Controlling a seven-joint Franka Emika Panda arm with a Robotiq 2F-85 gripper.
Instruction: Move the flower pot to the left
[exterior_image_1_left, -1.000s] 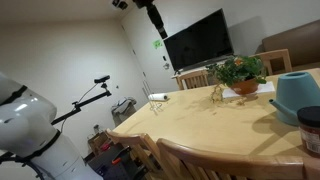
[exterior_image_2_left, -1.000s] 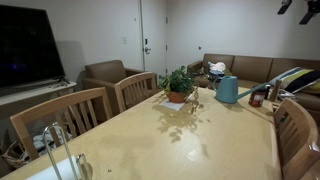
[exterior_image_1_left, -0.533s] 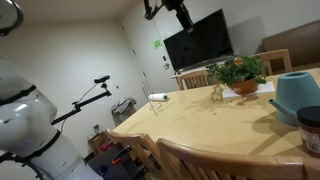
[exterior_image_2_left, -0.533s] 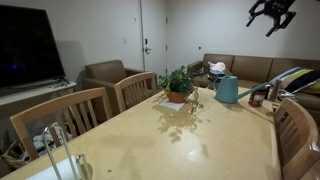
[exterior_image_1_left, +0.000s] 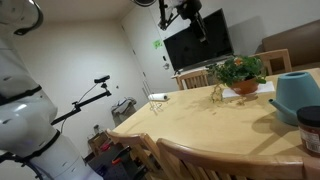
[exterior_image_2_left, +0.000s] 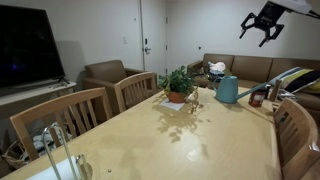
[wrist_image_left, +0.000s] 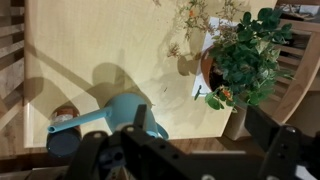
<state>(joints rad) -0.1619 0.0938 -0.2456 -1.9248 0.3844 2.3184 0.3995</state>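
Observation:
The flower pot (exterior_image_1_left: 244, 86) is a small terracotta pot with a bushy green plant, standing near the far edge of the wooden table (exterior_image_1_left: 200, 125). It also shows in an exterior view (exterior_image_2_left: 177, 96) and in the wrist view (wrist_image_left: 206, 72), where leaves hide most of the pot. My gripper (exterior_image_1_left: 190, 15) hangs high in the air, well above the table and apart from the pot; it also shows in an exterior view (exterior_image_2_left: 262, 22). Its fingers are spread open and empty. In the wrist view the gripper (wrist_image_left: 200, 125) frames the table edge beside the plant.
A teal watering can (exterior_image_2_left: 228, 90) stands next to the pot, also in the wrist view (wrist_image_left: 120, 115). A dark-lidded jar (exterior_image_1_left: 311, 128) sits near it. A small dried sprig (exterior_image_1_left: 216, 95) stands beside the pot. Wooden chairs (exterior_image_2_left: 75, 108) line the table. A TV (exterior_image_1_left: 197, 42) is behind.
My gripper has moved down from the ceiling area and sideways, closer to the space above the flower pot. The pot and the watering can have not moved.

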